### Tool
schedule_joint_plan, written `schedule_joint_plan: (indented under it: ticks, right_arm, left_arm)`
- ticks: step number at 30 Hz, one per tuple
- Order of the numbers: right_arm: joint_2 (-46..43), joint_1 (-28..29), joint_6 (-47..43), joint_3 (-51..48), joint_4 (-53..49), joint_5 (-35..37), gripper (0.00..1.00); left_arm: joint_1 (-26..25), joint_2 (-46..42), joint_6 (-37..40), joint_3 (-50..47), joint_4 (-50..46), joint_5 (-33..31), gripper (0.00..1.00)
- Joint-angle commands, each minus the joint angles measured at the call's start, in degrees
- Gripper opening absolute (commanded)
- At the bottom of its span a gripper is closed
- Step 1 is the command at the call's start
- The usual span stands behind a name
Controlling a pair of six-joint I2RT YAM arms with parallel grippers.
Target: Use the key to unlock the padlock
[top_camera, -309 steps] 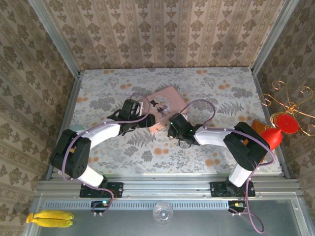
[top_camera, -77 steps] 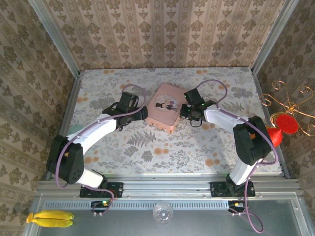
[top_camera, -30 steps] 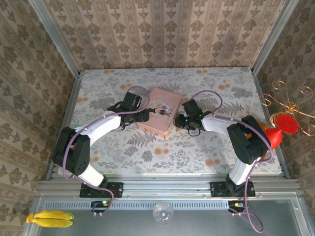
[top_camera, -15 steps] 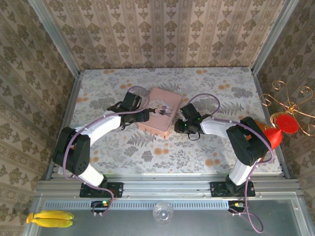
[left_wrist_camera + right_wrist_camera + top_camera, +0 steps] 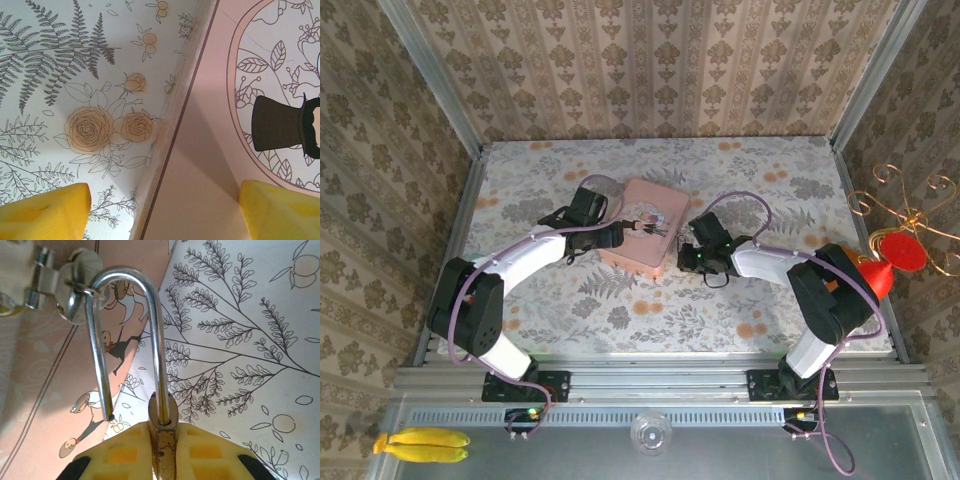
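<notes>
– Brass padlock point(image 5: 163, 412) pinched tight in my right gripper point(image 5: 162, 440); shackle point(image 5: 127, 275) has one leg free, looped through the hasp point(image 5: 75, 287) on the tin point(image 5: 45, 365).
– And your left?
– My left gripper point(image 5: 160, 210) is spread wide, straddling the tin's edge over the table point(image 5: 75, 75).

Left arm point(image 5: 525, 262), right arm point(image 5: 770, 262): white tubular links, black joint housings, black bases at 6 o'clock in the top view; mauve cable point(image 5: 738, 194) looped along each. Left gripper point(image 5: 162, 212): plain yellow pads point(image 5: 42, 210). Right gripper point(image 5: 162, 450): yellow pads point(image 5: 200, 451), black corners
</notes>
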Motion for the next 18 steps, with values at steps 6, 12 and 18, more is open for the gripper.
schedule_joint_plan:
  ticks: [6, 12, 18]
  right_arm:
    - [0.04, -1.33, 5.17, 2.39, 2.45, -1.65, 0.08]
    - [1.48, -1.71, 7.83, 4.31, 2.70, -1.39, 0.07]
    - [2.37, -2.78, 10.69, 5.90, 2.52, -1.66, 0.06]
  left_arm:
    - [-0.46, 1.89, 0.04, -0.23, -1.23, 0.68, 0.78]
    - [-0.77, 2.22, -0.13, -0.58, -0.87, 0.87, 0.78]
    - [-1.05, 2.66, -0.18, -0.58, -0.87, 0.77, 0.78]
